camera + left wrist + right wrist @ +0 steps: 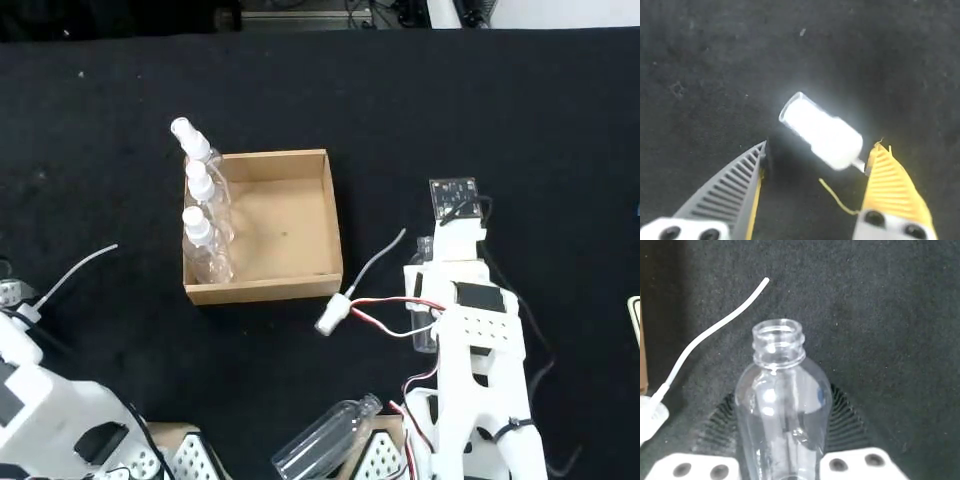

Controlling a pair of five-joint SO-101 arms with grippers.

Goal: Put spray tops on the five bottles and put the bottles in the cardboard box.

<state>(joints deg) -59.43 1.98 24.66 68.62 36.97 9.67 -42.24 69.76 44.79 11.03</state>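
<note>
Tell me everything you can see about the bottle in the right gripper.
The bottle is clear, plastic-looking and empty, with a rounded shoulder and an open threaded neck, no spray top on it. It is held between the ribbed fingers of the right gripper, neck pointing away from the wrist over the black mat.

A: Box contents?
B: Cardboard box [290,215], middle of the table [480,100]: three capped bottles [205,225] standing along its left wall.
A: Outside?
B: Spray top [334,315] just off its near right corner. Uncapped bottle [325,440] lying at the near edge. Fifth bottle [425,338] partly under right arm [480,340].
</note>
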